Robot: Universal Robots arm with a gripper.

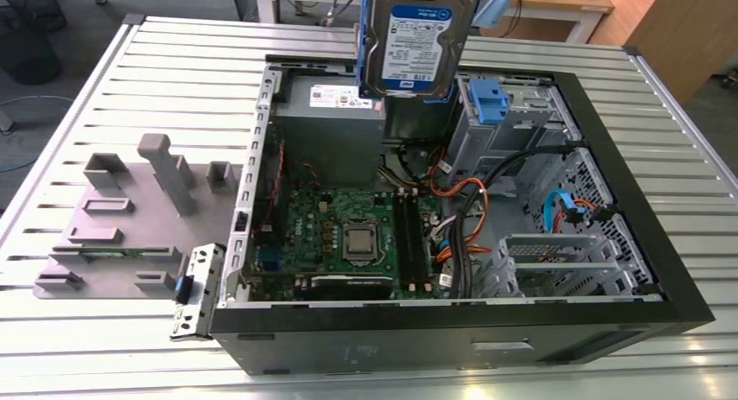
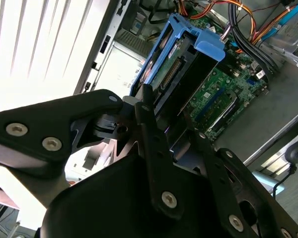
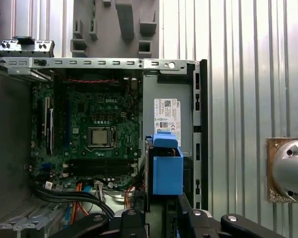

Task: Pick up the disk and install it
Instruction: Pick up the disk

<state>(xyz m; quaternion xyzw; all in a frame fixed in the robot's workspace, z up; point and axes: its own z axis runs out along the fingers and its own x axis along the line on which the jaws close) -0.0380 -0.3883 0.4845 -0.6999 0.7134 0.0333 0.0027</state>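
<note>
The disk (image 1: pixel 413 41), a silver hard drive with a white-and-blue label and a blue bracket round its edges, hangs upright in the air above the back of the open computer case (image 1: pixel 645 244). It is over the power-supply box and just to the exterior view's left of the metal drive bay. In both wrist views my gripper (image 2: pixel 164 116) (image 3: pixel 161 220) is shut on the disk (image 2: pixel 188 54) (image 3: pixel 167 168), with a black finger (image 2: pixel 151 134) on each flat side. The motherboard (image 3: pixel 94 134) lies far below it.
Inside the case sit a grey power-supply box (image 1: pixel 334 106) with a white sticker, a blue caddy (image 1: pixel 486 102) atop the metal bay, and orange and black cables (image 1: pixel 461 201). A grey fixture plate (image 1: pixel 127 219) with upright blocks lies on the slatted table at the exterior view's left.
</note>
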